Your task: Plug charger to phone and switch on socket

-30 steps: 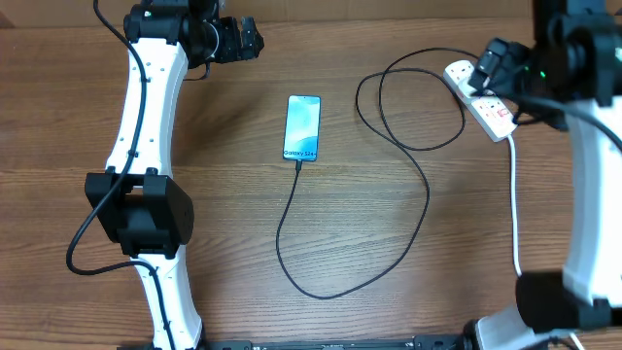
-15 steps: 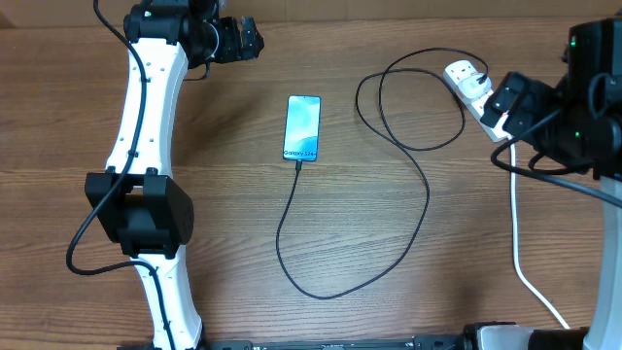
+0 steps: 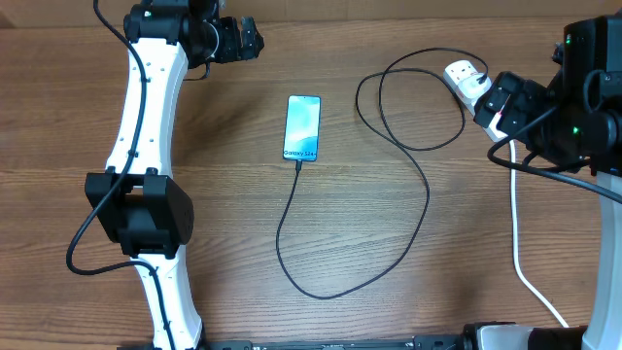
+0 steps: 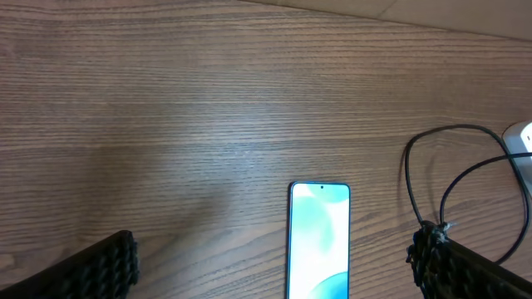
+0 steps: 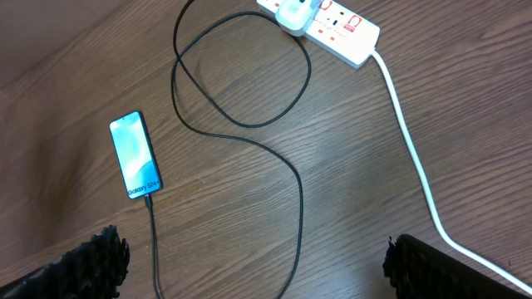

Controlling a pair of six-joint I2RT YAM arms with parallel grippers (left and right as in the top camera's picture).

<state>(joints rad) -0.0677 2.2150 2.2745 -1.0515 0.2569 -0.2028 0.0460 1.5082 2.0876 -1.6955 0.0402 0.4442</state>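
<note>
The phone (image 3: 302, 127) lies face up mid-table with its blue-teal screen lit. It also shows in the left wrist view (image 4: 319, 241) and the right wrist view (image 5: 135, 164). The black charger cable (image 3: 426, 199) has its tip in the phone's near end, loops across the table, and ends in a white plug (image 5: 293, 12) seated in the white socket strip (image 5: 342, 26). My right gripper (image 3: 507, 102) is open and empty above the strip's right end (image 3: 469, 87), covering part of it. My left gripper (image 3: 243, 39) is open and empty at the far left, apart from the phone.
The strip's thick white cord (image 3: 515, 228) runs down the right side toward the table's front edge, and also shows in the right wrist view (image 5: 411, 154). The cable makes a wide loop (image 3: 321, 290) near the front middle. The left arm's white links stand along the left side.
My right arm has moved slightly toward the front, still over the socket strip. The left arm, phone and cable have not moved.
</note>
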